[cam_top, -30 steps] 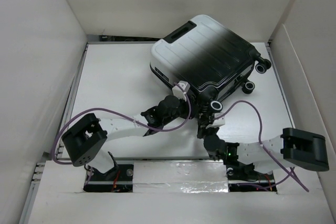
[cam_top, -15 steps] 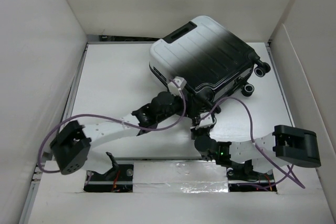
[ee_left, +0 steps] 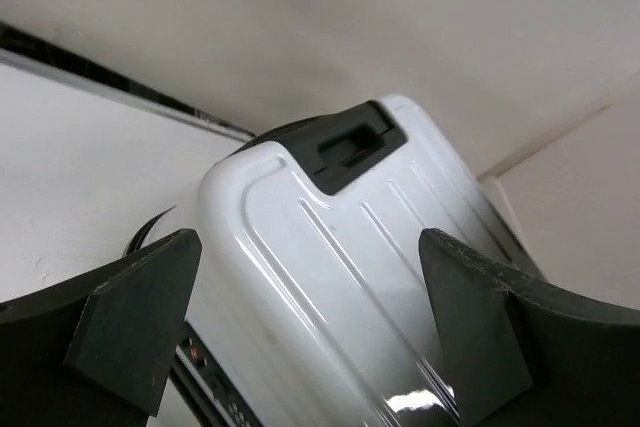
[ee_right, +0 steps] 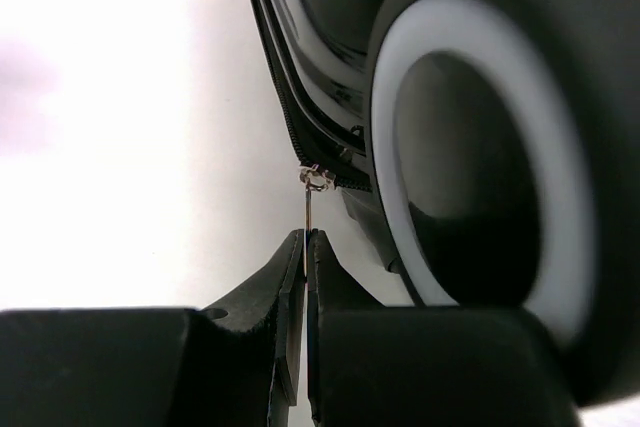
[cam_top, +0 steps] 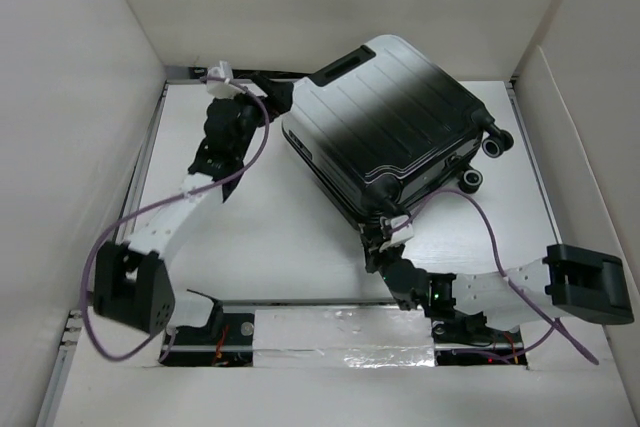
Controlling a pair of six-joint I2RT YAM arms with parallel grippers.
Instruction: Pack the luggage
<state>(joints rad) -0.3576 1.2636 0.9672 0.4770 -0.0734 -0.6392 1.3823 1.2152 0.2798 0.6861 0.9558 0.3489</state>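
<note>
One table (cam_top: 230,237) is taken up toward its far right by the luggage (cam_top: 390,117), which is laid flat and closed, white end toward the far wall. The left gripper (ee_left: 300,297) is held at that white corner near the handle (ee_left: 352,144), fingers spread wide, nothing grasped. The right gripper (ee_right: 305,247) is set low at the near corner beside a wheel (ee_right: 480,147), fingers clenched on the thin zip pull (ee_right: 309,209). Zipping shut is judged the step in hand. Next, the pull must be drawn evenly along the seam, and the case braced so it is not dragged round.
</note>
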